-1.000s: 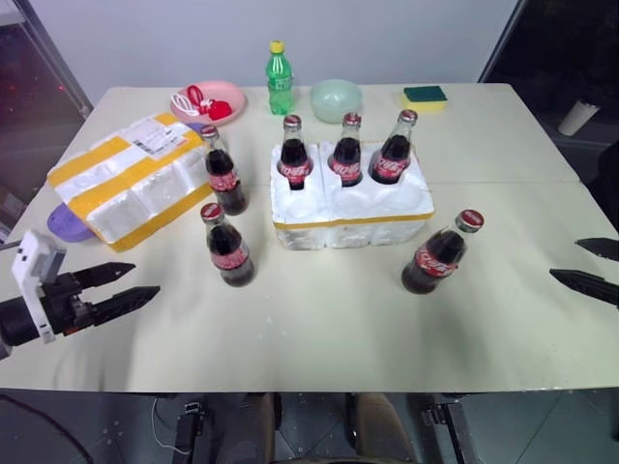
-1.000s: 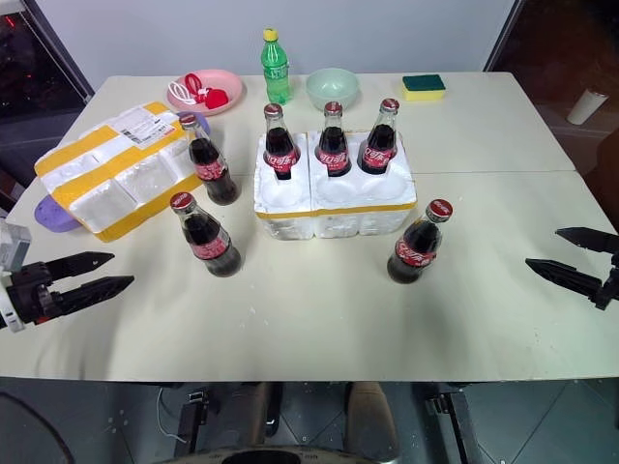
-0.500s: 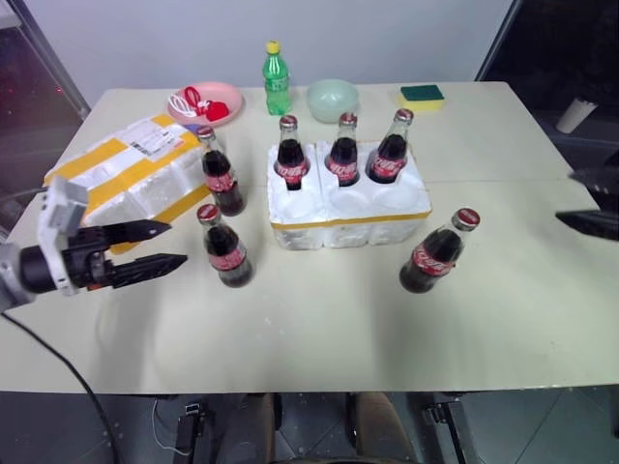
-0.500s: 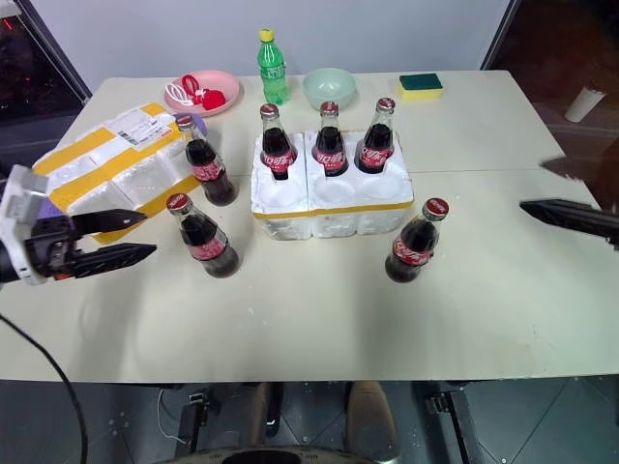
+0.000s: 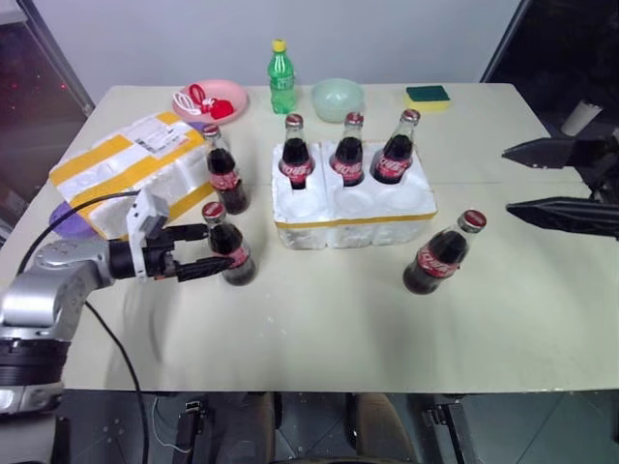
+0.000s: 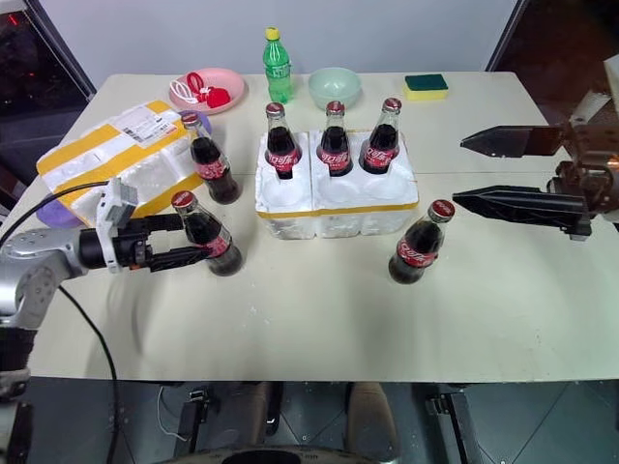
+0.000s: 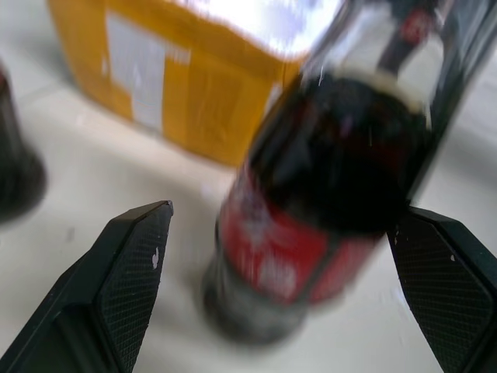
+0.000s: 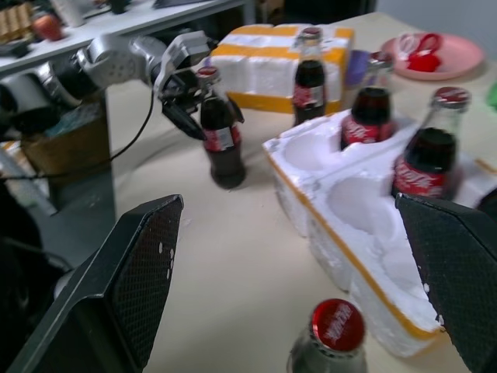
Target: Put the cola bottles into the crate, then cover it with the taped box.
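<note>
I am seeing the crate (image 5: pixel 353 208) sitting in the middle of the table (image 5: pixel 319 329). Three cola bottles (image 5: pixel 348 155) are standing upright in its far row of wells, and the three near wells are staying empty. Three other bottles are standing on the table: one (image 5: pixel 223 176) just beside the taped box (image 5: pixel 126 179), one (image 5: pixel 229 248) in front of it, and one (image 5: pixel 440 257) right of the crate. The taped box is lying at the left with its label up.

My left gripper (image 5: pixel 211 251) is having its fingers spread on both sides of the near left bottle, not yet pressing it. My right gripper (image 6: pixel 469 170) is hanging spread wide above the right side, holding nothing.

At the far edge a pink plate (image 5: pixel 232 95) is holding red things, and a green bowl (image 5: pixel 337 99) is standing near a green bottle (image 5: pixel 280 79).
</note>
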Action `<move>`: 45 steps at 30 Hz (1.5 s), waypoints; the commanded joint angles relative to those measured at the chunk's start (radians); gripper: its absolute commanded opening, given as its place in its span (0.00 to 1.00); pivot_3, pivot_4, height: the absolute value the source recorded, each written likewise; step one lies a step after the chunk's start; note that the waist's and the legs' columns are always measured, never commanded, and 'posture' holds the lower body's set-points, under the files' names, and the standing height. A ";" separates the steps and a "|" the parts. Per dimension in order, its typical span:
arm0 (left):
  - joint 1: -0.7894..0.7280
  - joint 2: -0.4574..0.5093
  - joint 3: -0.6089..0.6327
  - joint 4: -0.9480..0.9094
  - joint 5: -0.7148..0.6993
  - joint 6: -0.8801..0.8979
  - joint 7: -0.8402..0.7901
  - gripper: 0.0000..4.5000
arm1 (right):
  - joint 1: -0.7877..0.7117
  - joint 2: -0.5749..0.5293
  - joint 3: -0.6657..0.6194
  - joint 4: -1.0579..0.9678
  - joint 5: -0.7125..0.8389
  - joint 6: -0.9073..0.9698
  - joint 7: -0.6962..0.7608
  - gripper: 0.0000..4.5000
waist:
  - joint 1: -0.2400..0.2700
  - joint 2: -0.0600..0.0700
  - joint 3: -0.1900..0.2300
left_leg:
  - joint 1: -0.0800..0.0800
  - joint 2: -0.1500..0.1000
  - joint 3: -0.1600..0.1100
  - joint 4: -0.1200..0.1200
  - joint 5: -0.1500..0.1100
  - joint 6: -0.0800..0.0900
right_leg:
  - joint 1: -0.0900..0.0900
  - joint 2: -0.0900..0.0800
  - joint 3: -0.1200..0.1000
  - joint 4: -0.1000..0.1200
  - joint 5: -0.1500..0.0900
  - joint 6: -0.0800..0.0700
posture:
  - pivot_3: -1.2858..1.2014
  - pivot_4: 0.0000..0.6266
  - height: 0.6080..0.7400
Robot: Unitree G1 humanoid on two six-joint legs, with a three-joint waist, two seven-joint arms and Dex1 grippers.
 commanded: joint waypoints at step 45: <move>-0.824 -0.542 -0.316 0.532 0.309 -0.201 0.092 0.64 | 0.164 0.209 -0.113 -0.153 0.092 -0.010 -0.351 1.00 | 0.000 -0.004 0.003 | -0.014 -0.003 -0.004 0.014 -0.001 0.002 | -0.005 0.001 -0.001 0.003 0.005 0.008 | 0.52 0.24 0.99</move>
